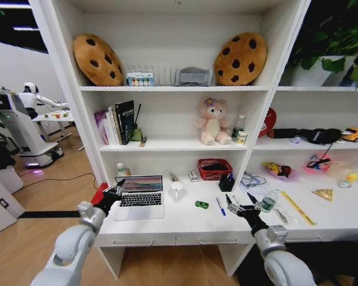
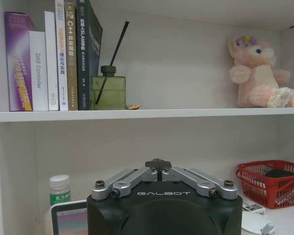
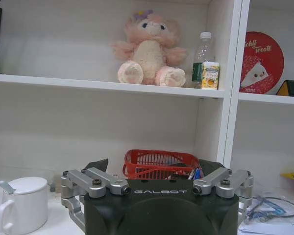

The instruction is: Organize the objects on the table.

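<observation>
Two end effectors above table [image 1: 185, 223]

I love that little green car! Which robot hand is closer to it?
Right. The right gripper is above and to the right of the car; the left gripper is farther, across the laptop.

The left gripper [image 2: 158, 164] has its fingers closed together, facing the white shelving. On the shelf [image 2: 137, 114] stand 6 books [image 2: 49, 56], a green diffuser bottle [image 2: 108, 90] and a pink teddy bear [image 2: 259, 73]. Below, a small bottle [image 2: 59, 189], a laptop corner [image 2: 68, 219] and a red basket [image 2: 272, 182].
</observation>
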### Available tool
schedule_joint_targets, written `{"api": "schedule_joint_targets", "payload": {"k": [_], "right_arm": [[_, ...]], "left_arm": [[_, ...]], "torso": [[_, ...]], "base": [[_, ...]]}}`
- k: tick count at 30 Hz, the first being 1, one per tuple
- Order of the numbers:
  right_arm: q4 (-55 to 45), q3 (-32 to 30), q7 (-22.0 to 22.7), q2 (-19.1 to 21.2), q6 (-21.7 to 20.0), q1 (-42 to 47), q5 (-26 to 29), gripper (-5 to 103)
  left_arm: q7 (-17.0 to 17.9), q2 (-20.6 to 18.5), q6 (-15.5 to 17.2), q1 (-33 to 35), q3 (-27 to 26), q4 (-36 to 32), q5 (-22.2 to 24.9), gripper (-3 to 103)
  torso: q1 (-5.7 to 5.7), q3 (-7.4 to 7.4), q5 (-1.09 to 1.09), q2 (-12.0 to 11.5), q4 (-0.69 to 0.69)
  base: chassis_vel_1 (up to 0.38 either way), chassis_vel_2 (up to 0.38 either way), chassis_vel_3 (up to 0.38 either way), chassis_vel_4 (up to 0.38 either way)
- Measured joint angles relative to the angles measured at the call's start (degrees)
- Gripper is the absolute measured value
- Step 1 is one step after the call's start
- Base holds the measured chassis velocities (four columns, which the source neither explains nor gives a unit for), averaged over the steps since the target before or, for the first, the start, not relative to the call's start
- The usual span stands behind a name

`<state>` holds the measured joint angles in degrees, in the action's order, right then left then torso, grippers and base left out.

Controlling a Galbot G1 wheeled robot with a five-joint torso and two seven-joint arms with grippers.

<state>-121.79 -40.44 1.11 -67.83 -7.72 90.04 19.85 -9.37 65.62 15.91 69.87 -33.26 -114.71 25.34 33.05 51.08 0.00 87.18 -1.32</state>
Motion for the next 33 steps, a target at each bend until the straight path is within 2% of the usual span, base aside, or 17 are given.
{"api": "schedule_joint_targets", "payload": {"k": [14,16,17,18,19,22,33], "right_arm": [[2.73,0.54,-0.90,0.54,1.03,-0.67,-0.67,100],[4.18,1.09,-1.00,0.04,1.38,-1.52,-1.16,100],[4.18,1.09,-1.00,0.04,1.38,-1.52,-1.16,100],[5.50,1.47,-1.04,-0.63,1.91,-2.05,-1.79,100],[6.45,1.56,-1.24,-0.92,2.32,-2.06,-2.27,100],[7.46,1.43,-1.55,-0.87,2.97,-1.85,-2.93,100],[6.68,1.71,-0.95,1.94,2.13,-3.56,-0.64,100]], "left_arm": [[-1.02,-1.81,0.02,-7.68,4.96,6.03,1.03,0],[-4.24,-3.18,0.00,-11.45,6.86,9.60,1.44,0],[-4.24,-3.18,0.00,-11.45,6.86,9.60,1.44,0],[-8.23,-4.05,0.00,-14.44,7.95,12.65,1.38,0],[-10.07,-4.10,0.01,-16.64,8.57,14.90,1.16,0],[-11.39,-3.37,0.84,-20.29,9.83,18.34,0.28,0],[-11.65,-2.93,2.07,-21.49,11.14,20.31,-2.04,0]], "torso": [[0.00,0.00,0.00,0.00,0.00],[0.00,0.00,0.01,0.00,0.00],[0.00,0.00,0.01,0.00,0.00],[0.00,0.00,0.00,0.00,0.01],[0.00,0.00,0.00,0.00,0.01],[0.00,0.00,0.00,0.00,0.00],[0.00,-0.01,0.00,0.00,0.01]], "base": [[0.000,0.000,0.000,0.000],[0.000,0.000,0.000,0.000],[0.000,0.000,0.000,0.000],[0.000,0.000,0.000,0.000],[0.000,0.000,0.000,0.000],[0.000,0.000,0.000,0.000],[0.000,0.000,0.000,0.000]]}}
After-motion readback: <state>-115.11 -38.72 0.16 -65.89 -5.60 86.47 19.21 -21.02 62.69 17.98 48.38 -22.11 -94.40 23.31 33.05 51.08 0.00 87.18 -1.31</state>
